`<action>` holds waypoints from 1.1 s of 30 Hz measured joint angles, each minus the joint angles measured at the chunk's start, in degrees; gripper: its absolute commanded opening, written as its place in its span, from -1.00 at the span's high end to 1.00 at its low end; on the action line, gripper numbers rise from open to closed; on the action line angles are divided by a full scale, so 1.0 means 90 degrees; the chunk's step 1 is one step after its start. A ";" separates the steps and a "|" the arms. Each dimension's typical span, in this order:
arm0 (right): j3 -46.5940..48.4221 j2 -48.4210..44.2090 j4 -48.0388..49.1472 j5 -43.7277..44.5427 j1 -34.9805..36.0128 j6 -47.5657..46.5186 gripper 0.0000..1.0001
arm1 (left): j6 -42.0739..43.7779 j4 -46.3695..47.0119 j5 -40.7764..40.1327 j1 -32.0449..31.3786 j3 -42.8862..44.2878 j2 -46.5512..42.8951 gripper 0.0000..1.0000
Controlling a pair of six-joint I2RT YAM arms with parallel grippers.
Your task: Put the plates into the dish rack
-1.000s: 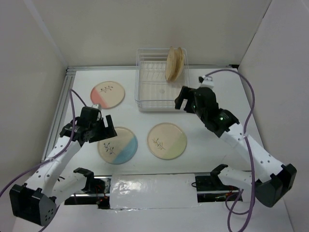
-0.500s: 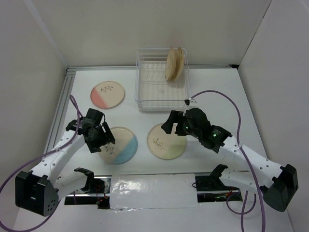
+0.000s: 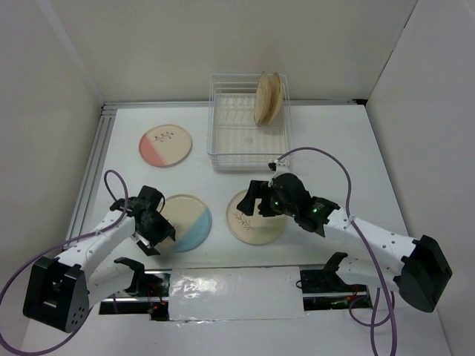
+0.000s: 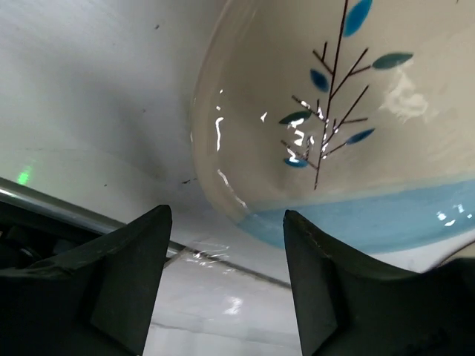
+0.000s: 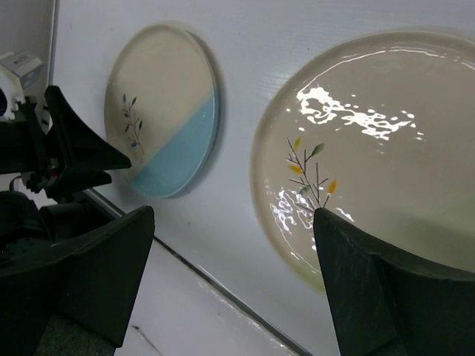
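While the white worktop (image 3: 334, 148) is carrying everything in view, the dish rack (image 3: 231, 141) is sitting at its far side, about the middle. Two tan-speckled plates (image 3: 268, 98) are standing on edge, side by side, in the rack's far right corner.

The other three plates are lying flat on the worktop, outside the rack. The pink plate (image 3: 165, 145) is lying to the left of the rack, well apart from both arms. The blue plate (image 3: 189, 221) is lying at the near left. The green plate (image 3: 252, 228) is lying just to its right, near the middle, and the two are close but not touching.

The left hand (image 3: 154, 231) is hanging low at the left rim of the blue plate. In the left wrist view its fingers (image 4: 111, 282) are standing fairly wide apart, and the plate's rim is showing just beyond the gap between them. Neither finger is visibly touching the plate, and the hand is holding nothing.

The right hand (image 3: 254, 202) is hovering over the far left part of the green plate. Its fingers (image 5: 371, 282) are spread wide and are gripping nothing. In the right wrist view the green plate's leaf sprig (image 5: 308, 174) is showing just beyond the gap, with the blue plate farther left.
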 measured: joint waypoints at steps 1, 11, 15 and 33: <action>-0.0051 0.0000 0.0066 -0.0049 0.0036 0.0034 -0.88 | -0.0039 0.0073 -0.0002 -0.0002 -0.0007 0.0049 -0.39; -0.0634 0.0032 0.0911 -0.0121 0.0447 0.0877 -0.88 | -0.0369 0.0758 0.0100 0.0002 -0.0272 0.0335 -0.14; -0.0799 0.0034 0.1190 -0.0092 0.0551 0.1345 -0.88 | -0.0406 0.0816 0.0163 0.0002 -0.0330 0.0347 0.18; -0.1768 0.1059 0.3587 -0.0075 0.1239 0.3582 -0.98 | -0.0517 0.1137 -0.0012 0.0002 -0.0255 0.0151 1.00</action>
